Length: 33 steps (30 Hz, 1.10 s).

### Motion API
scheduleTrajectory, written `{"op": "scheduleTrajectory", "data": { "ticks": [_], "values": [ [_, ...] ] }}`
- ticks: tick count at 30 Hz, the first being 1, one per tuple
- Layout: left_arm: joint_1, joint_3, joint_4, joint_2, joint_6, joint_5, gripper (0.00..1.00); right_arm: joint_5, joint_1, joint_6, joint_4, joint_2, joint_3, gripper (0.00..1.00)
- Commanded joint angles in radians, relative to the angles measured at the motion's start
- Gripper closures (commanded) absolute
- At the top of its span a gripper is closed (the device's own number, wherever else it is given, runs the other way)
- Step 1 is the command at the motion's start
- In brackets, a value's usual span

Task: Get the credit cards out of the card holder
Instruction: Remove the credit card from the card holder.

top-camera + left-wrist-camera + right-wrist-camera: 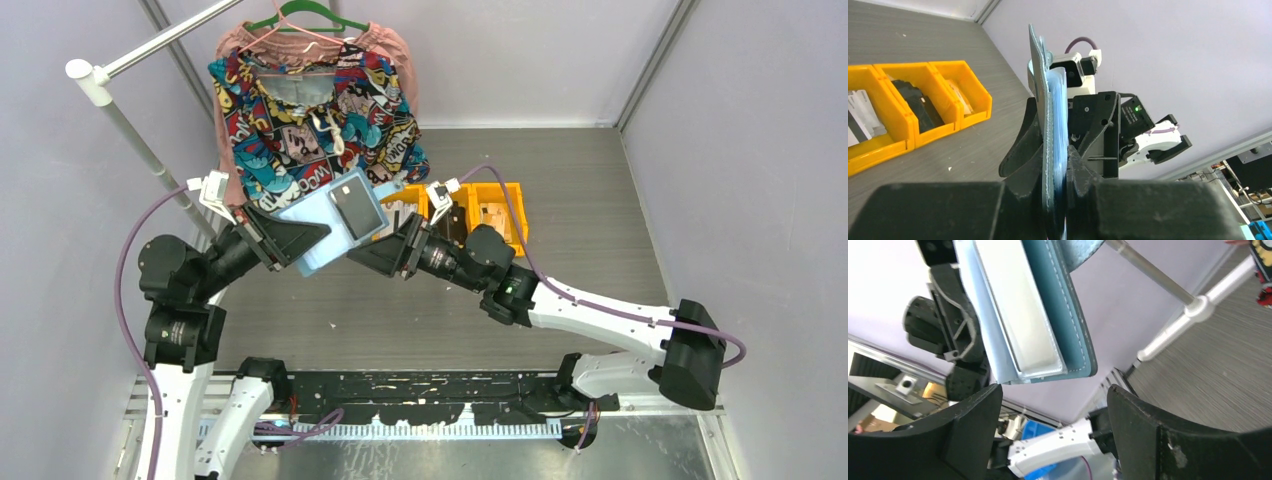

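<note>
The card holder (335,225) hangs open above the counter (580,200), just left of frame centre in the top view, gripped at its left edge by the clenched left claw (300,238). A dark credit card (1018,310) sits in its inner sleeve. The right claw (380,250) is released, fingers spread wide, just lower right of the holder's free end and apart from it. Orange bins (495,215) stand behind on the counter, right of centre.
</note>
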State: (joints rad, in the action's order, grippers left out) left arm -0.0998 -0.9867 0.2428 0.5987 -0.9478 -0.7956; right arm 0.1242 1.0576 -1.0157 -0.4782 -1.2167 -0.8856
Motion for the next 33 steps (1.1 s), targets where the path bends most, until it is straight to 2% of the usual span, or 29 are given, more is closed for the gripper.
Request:
{"op": "scheduleTrajectory", "data": {
  "ticks": [1, 4, 7, 11, 14, 15, 16, 18, 19, 21, 25, 29, 33],
  "values": [
    [0.003, -0.009, -0.082, -0.013, -0.033, -0.031, 1.00, -0.085, 0.004, -0.089, -0.303, -0.012, -0.004, 0.21],
    [0.003, -0.008, -0.074, -0.020, -0.031, -0.033, 1.00, -0.074, 0.005, -0.109, -0.371, -0.025, -0.016, 0.29],
    [0.004, -0.009, -0.066, -0.021, -0.031, -0.039, 1.00, -0.036, 0.004, -0.116, -0.364, -0.041, -0.060, 0.45],
    [0.004, -0.015, -0.057, -0.021, -0.023, -0.035, 1.00, -0.025, 0.005, -0.121, -0.360, -0.041, -0.071, 0.53],
    [0.004, -0.017, -0.048, -0.020, -0.011, -0.046, 1.00, -0.037, 0.004, -0.103, -0.330, -0.017, -0.071, 0.72],
    [0.005, -0.020, -0.035, -0.019, 0.004, -0.055, 0.96, -0.042, 0.005, -0.091, -0.303, -0.004, -0.073, 0.79],
    [0.004, -0.023, -0.011, -0.017, 0.025, -0.060, 0.89, -0.042, 0.003, -0.073, -0.260, 0.012, -0.081, 0.86],
    [0.005, -0.040, 0.066, -0.013, 0.100, -0.064, 0.71, -0.022, 0.003, -0.010, -0.110, 0.045, -0.124, 0.94],
    [0.004, -0.051, 0.103, -0.012, 0.147, -0.063, 0.66, 0.000, 0.004, 0.029, -0.018, 0.058, -0.156, 0.98],
    [0.005, -0.076, 0.189, -0.010, 0.239, -0.051, 0.60, 0.076, 0.003, 0.116, 0.184, 0.063, -0.239, 0.99],
    [0.005, -0.127, 0.260, -0.007, 0.345, -0.040, 0.58, 0.200, 0.004, 0.249, 0.497, 0.049, -0.354, 0.99],
    [0.005, -0.164, 0.269, -0.001, 0.374, -0.076, 0.58, 0.313, 0.003, 0.335, 0.686, 0.015, -0.421, 0.99],
    [0.004, -0.172, 0.255, 0.010, 0.365, -0.199, 0.58, 0.389, 0.003, 0.418, 0.839, -0.040, -0.518, 0.99]
  ]
}}
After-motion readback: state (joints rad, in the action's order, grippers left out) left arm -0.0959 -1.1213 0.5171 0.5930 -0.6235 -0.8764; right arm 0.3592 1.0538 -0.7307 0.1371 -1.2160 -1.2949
